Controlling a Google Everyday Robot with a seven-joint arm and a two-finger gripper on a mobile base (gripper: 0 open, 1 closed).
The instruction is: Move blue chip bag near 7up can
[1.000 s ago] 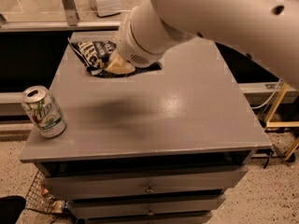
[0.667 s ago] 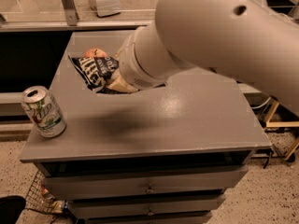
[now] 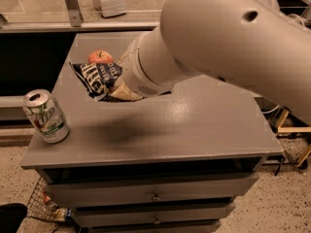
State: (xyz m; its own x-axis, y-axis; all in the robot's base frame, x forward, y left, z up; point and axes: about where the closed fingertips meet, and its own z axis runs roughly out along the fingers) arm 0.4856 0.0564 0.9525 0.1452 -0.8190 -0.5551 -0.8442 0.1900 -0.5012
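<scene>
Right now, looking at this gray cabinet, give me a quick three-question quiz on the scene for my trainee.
1. True or false: the 7up can stands at the cabinet top's front left corner.
2. The gripper, over the back left, holds: A) the 7up can B) the blue chip bag C) nothing.
3. Fill in: the fruit behind the bag is an ____.
Key: 1 true; 2 C; 3 apple.

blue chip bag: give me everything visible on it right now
The blue chip bag is a crumpled dark-blue foil pouch with white lettering, tilted, over the back-left of the grey tabletop. Its right edge meets the gripper, mostly hidden behind the wrist. An apple shows just behind it; the 7up can stands apart, front-left. Whether it's lifted is unclear.
</scene>
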